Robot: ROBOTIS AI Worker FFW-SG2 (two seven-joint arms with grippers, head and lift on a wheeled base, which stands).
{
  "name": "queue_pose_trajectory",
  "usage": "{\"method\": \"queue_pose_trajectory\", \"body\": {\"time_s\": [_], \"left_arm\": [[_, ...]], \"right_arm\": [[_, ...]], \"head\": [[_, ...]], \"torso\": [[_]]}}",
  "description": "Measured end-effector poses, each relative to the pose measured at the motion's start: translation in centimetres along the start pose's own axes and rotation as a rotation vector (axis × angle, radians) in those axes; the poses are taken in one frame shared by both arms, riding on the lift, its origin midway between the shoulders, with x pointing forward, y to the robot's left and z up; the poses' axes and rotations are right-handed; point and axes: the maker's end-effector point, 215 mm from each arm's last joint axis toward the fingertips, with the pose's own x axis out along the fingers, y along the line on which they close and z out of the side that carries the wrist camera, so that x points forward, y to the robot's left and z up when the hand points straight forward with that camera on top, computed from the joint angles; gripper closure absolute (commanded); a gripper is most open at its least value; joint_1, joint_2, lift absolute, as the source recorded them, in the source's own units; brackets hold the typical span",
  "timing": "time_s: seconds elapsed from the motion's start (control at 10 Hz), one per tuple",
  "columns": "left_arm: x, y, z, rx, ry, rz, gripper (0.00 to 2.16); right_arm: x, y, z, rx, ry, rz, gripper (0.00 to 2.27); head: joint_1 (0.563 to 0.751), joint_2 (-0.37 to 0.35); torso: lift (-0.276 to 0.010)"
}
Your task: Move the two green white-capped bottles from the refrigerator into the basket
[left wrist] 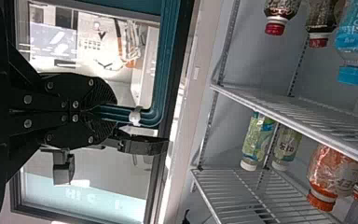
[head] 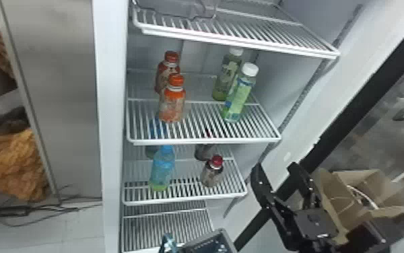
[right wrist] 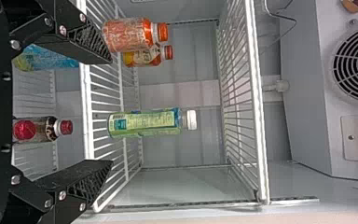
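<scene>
1. 2 black fingers of the right gripper (head: 274, 166) are spread wide; it hangs well apart from both bottles, lower and to their right.
2. the left gripper (left wrist: 114, 112) is pinched narrow around a teal handle (left wrist: 167, 65) that carries a white tie (left wrist: 135, 115).
3. on a wire shelf (head: 204, 141) inside the refrigerator (head: 111, 134), toward the right side, is the front green white-capped bottle (head: 240, 97): bright green label with blue patches, clear neck.
4. it stands upright, cap pointing up, long axis vertical.
5. just behind it and a little left is the rear green white-capped bottle (head: 225, 79), a duller green with pale lettering, also upright, cap up, its long axis alongside the other's.
</scene>
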Motion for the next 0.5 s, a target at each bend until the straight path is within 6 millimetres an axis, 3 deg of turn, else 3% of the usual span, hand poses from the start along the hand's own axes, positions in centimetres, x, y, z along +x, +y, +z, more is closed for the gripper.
{"method": "queue_pose_trajectory", "body": {"time_s": [0.5], "left_arm": [[0.00,-0.02,0.01,-0.001,-0.001,-0.001,1.21]], "right_arm": [[0.03,0.08,0.15,-0.008,-0.005,0.001,0.31]], "head": [[0.695,-0.350]], "torso": [[-0.004]]}}
